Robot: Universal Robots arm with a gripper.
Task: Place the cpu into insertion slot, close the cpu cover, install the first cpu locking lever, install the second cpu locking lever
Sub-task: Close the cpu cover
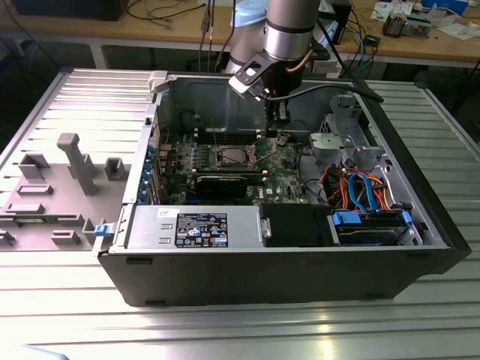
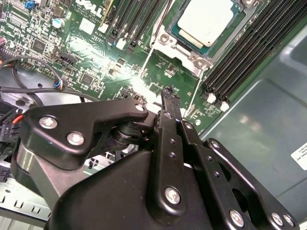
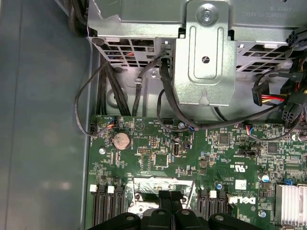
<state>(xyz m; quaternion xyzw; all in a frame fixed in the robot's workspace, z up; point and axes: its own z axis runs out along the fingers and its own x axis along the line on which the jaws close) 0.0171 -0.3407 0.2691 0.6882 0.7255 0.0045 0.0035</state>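
Observation:
The cpu point(image 2: 206, 19), a square chip with a dull silver top, sits in the insertion slot point(image 1: 229, 156) in the middle of the green motherboard. The cpu cover point(image 2: 169, 40), a thin metal frame, stands open beside the chip. My gripper point(image 1: 279, 133) hangs just above the board on the exterior view's right of the slot, a little apart from it. Its black fingers point(image 2: 168, 92) are shut together with nothing between them. In the first wrist view the gripper point(image 3: 170, 194) partly hides the shiny slot point(image 3: 144, 187).
The board lies inside an open black computer case point(image 1: 285, 270). A metal drive cage point(image 1: 341, 142) and orange and blue cables point(image 1: 360, 187) crowd the exterior view's right. A long black card point(image 1: 221, 184) and memory slots point(image 2: 240, 52) flank the socket. A grey fixture point(image 1: 75, 161) stands outside.

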